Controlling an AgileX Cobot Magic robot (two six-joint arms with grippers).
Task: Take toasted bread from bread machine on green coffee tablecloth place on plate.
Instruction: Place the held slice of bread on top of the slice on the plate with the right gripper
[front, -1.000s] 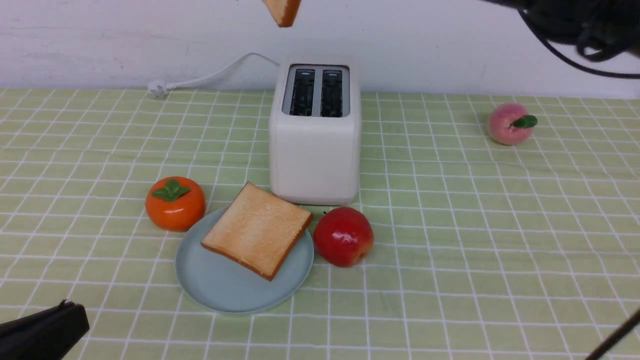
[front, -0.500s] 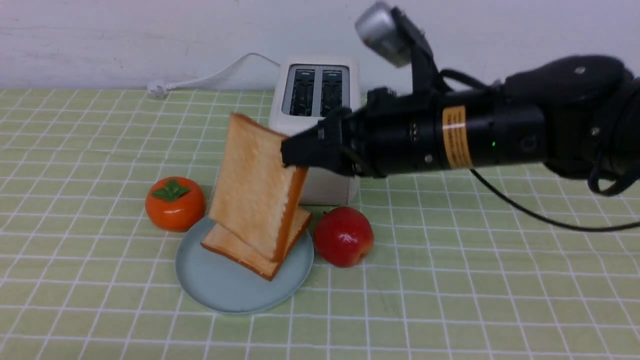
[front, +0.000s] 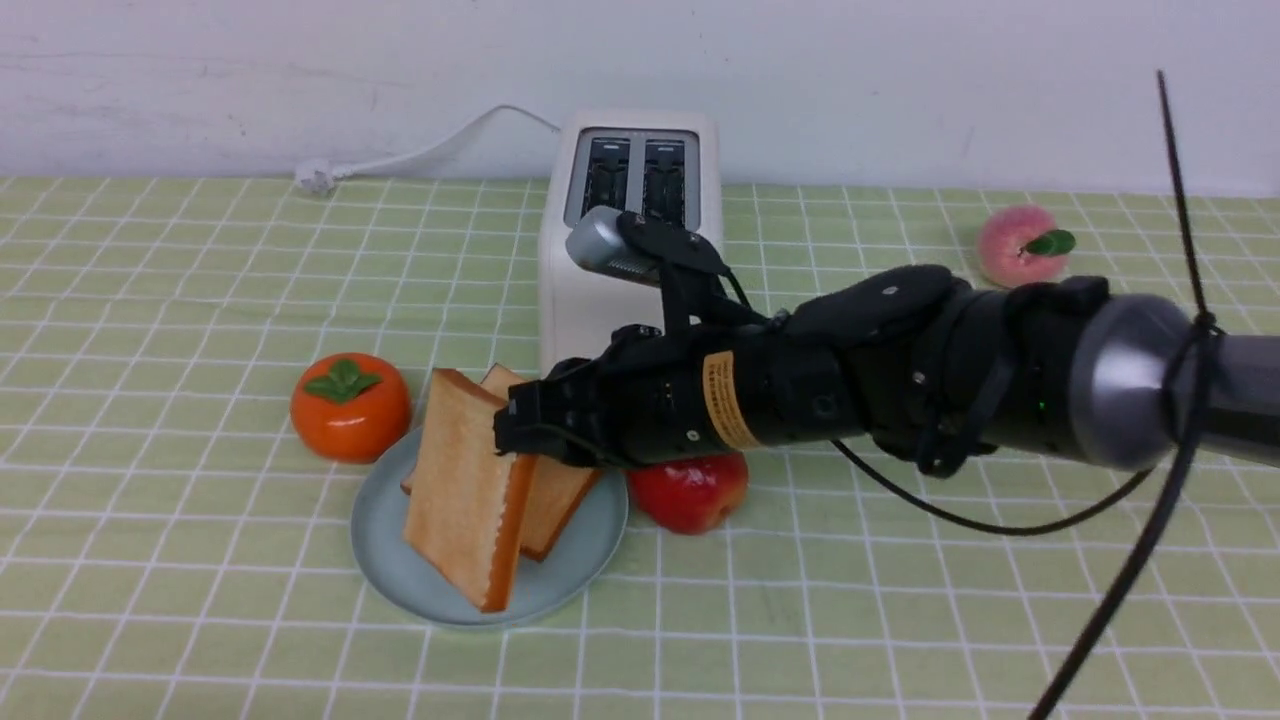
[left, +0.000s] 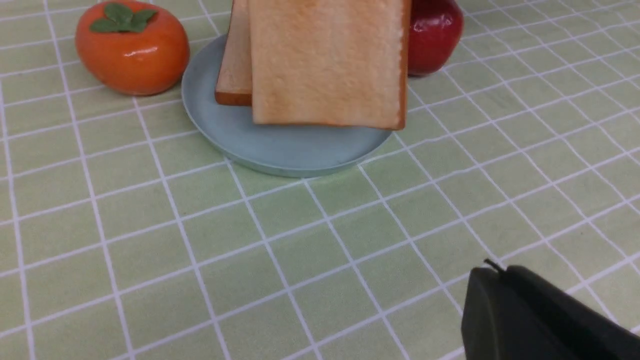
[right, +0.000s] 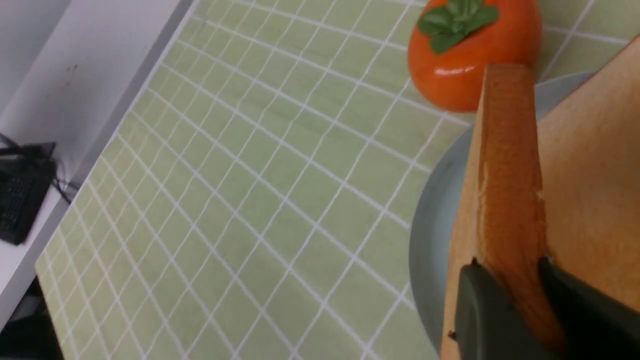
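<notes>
My right gripper (front: 515, 430) is shut on the top edge of one slice of toasted bread (front: 462, 490) and holds it upright, its lower edge on or just above the pale blue plate (front: 400, 560). In the right wrist view the fingers (right: 475, 305) clamp the crust (right: 507, 165). The second slice (front: 545, 495) lies flat on the plate behind it. The cream bread machine (front: 590, 290) stands behind, both slots empty. In the left wrist view the held slice (left: 325, 60) stands in front of the flat one (left: 235, 65) on the plate (left: 280, 150). My left gripper (left: 487, 272) is shut, low over the green tablecloth (front: 900, 600).
An orange persimmon (front: 350, 407) sits left of the plate. A red apple (front: 690, 490) sits right of it, partly under my right arm. A peach (front: 1020, 247) lies far right. The toaster's white cord (front: 400, 155) trails back left. A black cable (front: 1150, 480) hangs at the right.
My right arm has come down from above the toaster to the plate, carrying the held slice with it. The left gripper has left the front view's lower left corner.
</notes>
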